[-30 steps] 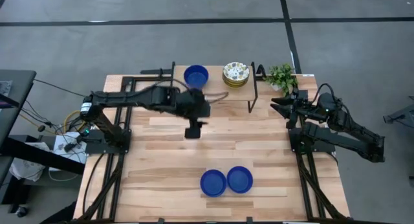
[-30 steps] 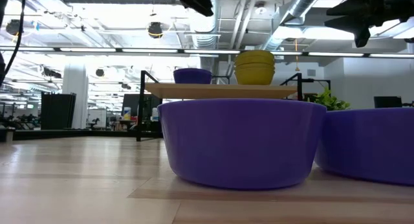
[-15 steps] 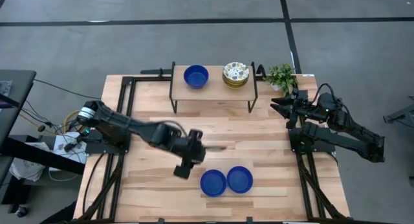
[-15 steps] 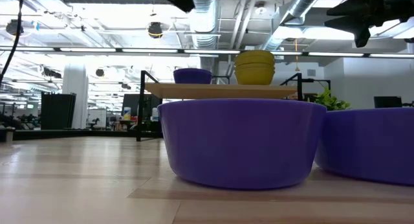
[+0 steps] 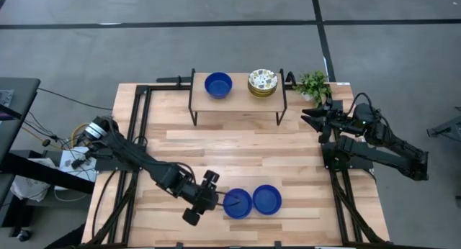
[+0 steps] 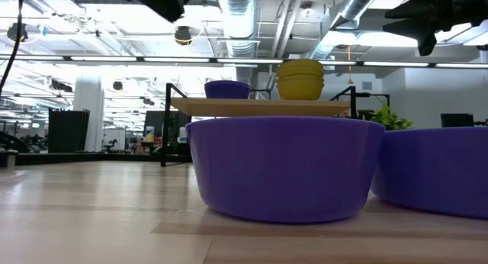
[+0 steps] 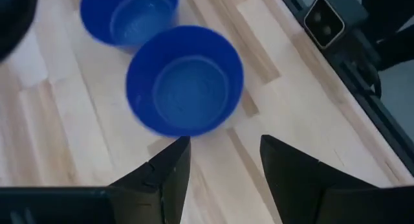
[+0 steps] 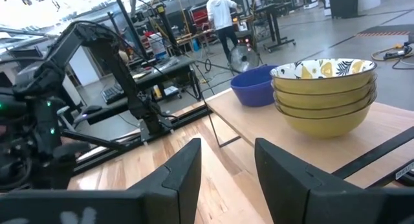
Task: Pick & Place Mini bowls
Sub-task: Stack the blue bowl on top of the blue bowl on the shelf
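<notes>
Two blue mini bowls (image 5: 237,203) (image 5: 266,199) stand side by side on their bases near the table's front edge. In the left wrist view they are the near bowl (image 7: 184,80) and the farther one (image 7: 129,13). My left gripper (image 5: 220,199) hovers just left of the nearer bowl, slanting down, open (image 7: 223,166) with nothing between its fingers. On the far shelf (image 5: 238,98) sit a third blue bowl (image 5: 218,84) and a stack of floral bowls (image 5: 263,82). My right gripper (image 5: 307,118) waits open (image 8: 226,166) at the right, level with the shelf.
A small green plant (image 5: 314,83) stands at the shelf's right end, close to my right gripper. Bare wood lies between the shelf and the two front bowls. A person (image 8: 223,17) walks in the room beyond the table.
My left gripper has swung from just in front of the shelf toward the table's near edge and down, tipping less steeply, and now hangs beside the left of the two front bowls. Its fingers stay open. No bowl has moved.
</notes>
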Controlling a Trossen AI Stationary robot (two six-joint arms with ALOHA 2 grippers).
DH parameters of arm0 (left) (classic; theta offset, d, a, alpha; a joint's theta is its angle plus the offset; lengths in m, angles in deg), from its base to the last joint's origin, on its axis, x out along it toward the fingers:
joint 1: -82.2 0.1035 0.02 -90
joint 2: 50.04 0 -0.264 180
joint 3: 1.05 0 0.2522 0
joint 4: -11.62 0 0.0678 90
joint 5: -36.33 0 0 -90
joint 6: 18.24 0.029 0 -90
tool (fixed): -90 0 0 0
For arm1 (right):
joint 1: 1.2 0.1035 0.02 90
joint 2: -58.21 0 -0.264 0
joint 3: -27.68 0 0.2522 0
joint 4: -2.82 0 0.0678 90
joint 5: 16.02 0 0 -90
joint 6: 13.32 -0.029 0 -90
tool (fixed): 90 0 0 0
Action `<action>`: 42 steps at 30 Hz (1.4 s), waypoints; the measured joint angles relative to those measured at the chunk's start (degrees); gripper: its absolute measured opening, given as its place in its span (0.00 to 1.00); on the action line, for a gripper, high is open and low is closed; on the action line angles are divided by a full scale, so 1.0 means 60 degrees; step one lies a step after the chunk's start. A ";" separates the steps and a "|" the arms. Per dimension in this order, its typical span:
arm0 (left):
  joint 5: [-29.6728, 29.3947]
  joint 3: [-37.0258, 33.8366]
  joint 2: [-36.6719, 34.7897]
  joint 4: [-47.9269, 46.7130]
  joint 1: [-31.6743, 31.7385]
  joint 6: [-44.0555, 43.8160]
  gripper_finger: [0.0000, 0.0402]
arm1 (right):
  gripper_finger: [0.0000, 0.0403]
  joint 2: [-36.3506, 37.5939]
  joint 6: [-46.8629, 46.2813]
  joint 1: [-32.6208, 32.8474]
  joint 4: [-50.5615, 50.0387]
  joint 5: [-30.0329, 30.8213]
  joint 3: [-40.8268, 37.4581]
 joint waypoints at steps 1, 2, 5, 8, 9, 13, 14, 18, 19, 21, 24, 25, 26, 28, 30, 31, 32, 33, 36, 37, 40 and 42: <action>0.0007 -0.0074 0.0069 0.0196 -0.0004 0.0106 0.46 | 0.33 0.0000 0.0000 0.0000 0.0000 -0.0002 0.0000; 0.0008 -0.0152 0.0126 0.0309 -0.0011 0.0236 0.46 | 0.33 0.0001 0.0000 0.0000 0.0000 -0.0003 0.0000; 0.0004 -0.0237 0.0382 0.0825 -0.0006 0.0554 0.46 | 0.33 0.0000 0.0000 0.0000 -0.0018 -0.0006 0.0004; 0.0055 -0.0314 0.0721 0.1233 0.0010 0.0777 0.46 | 0.33 0.0004 0.0000 0.0000 -0.0022 -0.0008 0.0004; 0.0080 -0.0314 0.0859 0.1363 0.0013 0.0780 0.46 | 0.33 0.0000 0.0000 0.0000 -0.0033 -0.0008 0.0004; 0.0109 -0.0314 0.1352 0.1622 0.0010 0.0804 0.46 | 0.33 0.0000 0.0000 0.0000 -0.0036 0.0002 0.0004; 0.0191 -0.0314 0.1497 0.1689 0.0012 0.0805 0.46 | 0.33 0.0003 0.0000 0.0000 -0.0031 0.0005 0.0004; 0.0328 -0.0314 0.2016 0.2003 0.0013 0.1385 0.46 | 0.33 0.0004 -0.0001 0.0000 -0.0047 0.0005 0.0004; 0.0328 -0.0314 0.2105 0.2137 0.0013 0.1513 0.46 | 0.33 0.0003 -0.0001 0.0000 -0.0075 0.0005 0.0004; 0.0328 -0.0314 0.2224 0.2365 0.0013 0.1708 0.46 | 0.33 0.0002 -0.0001 0.0000 -0.0114 0.0005 0.0004; 0.0317 -0.0314 0.2261 0.2595 0.0013 0.2007 0.46 | 0.33 0.0000 -0.0003 0.0000 -0.0160 0.0005 0.0004; 0.0312 -0.0314 0.2261 0.2643 0.0013 0.2064 0.46 | 0.33 0.0004 -0.0003 0.0000 -0.0160 0.0005 0.0004; 0.0308 -0.0314 0.2261 0.2655 0.0015 0.2150 0.46 | 0.33 0.0004 -0.0004 0.0000 -0.0157 0.0008 0.0004; 0.0299 -0.0314 0.2261 0.2655 0.0058 0.2304 0.46 | 0.33 0.0004 -0.0004 0.0000 -0.0160 0.0009 0.0004; 0.0297 -0.0314 0.2286 0.2679 0.0127 0.2436 0.46 | 0.33 0.0003 -0.0004 0.0000 -0.0160 0.0007 0.0004; 0.0296 -0.0310 0.2325 0.2738 0.0179 0.2461 0.46 | 0.33 0.0004 -0.0004 0.0000 -0.0160 0.0009 0.0004; 0.0295 -0.0310 0.2355 0.2747 0.0225 0.2478 0.46 | 0.33 0.0004 -0.0004 0.0000 -0.0160 0.0009 0.0004; 0.0319 -0.0310 0.2406 0.2766 0.0276 0.2483 0.46 | 0.33 0.0003 -0.0004 0.0004 -0.0164 0.0009 0.0004; 0.0579 -0.0310 0.2602 0.3014 0.0423 0.2488 0.46 | 0.33 0.0003 -0.0004 0.0003 -0.0182 0.0009 0.0004; 0.0719 -0.0310 0.2670 0.3072 0.0460 0.2488 0.46 | 0.33 0.0004 -0.0004 0.0000 -0.0182 0.0009 0.0004; 0.0794 -0.0310 0.2807 0.3171 0.0549 0.2488 0.46 | 0.33 0.0002 -0.0007 0.0004 -0.0215 0.0005 0.0004; 0.0794 -0.0310 0.2868 0.3184 0.0558 0.2488 0.44 | 0.33 0.0000 -0.0007 0.0005 -0.0219 0.0005 0.0004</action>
